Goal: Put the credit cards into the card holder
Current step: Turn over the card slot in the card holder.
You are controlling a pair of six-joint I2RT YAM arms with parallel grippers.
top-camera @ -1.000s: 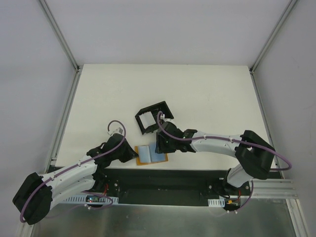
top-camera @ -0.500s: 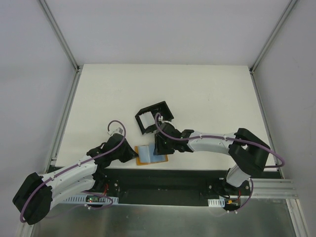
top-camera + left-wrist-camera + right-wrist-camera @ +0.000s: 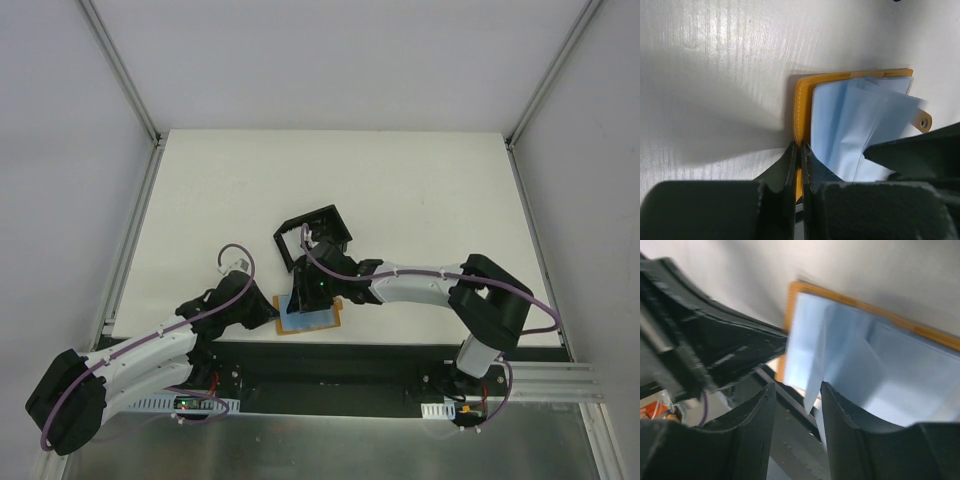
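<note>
Two pincers work one wallet (image 3: 318, 322) at the near edge of the worktop (image 3: 420, 190). L pincer (image 3: 800, 162): fingers pressed together, pinching the wallet's orange cover at its edge. I get that clearly from the L wrist cam; on the top cam it's just a dark lump. R pincer (image 3: 797, 412): fingers spread, edge of the blue sleeves (image 3: 855, 355) in the gap btwn them, not squeezed. Only the R wrist cam shows that. Black box (image 3: 302, 220) is on the top cam only, just behind the R pincer's wrist, apart from the wallet. Credit cards: can't tell any from the sleeves, R wrist pic is blurred.
</note>
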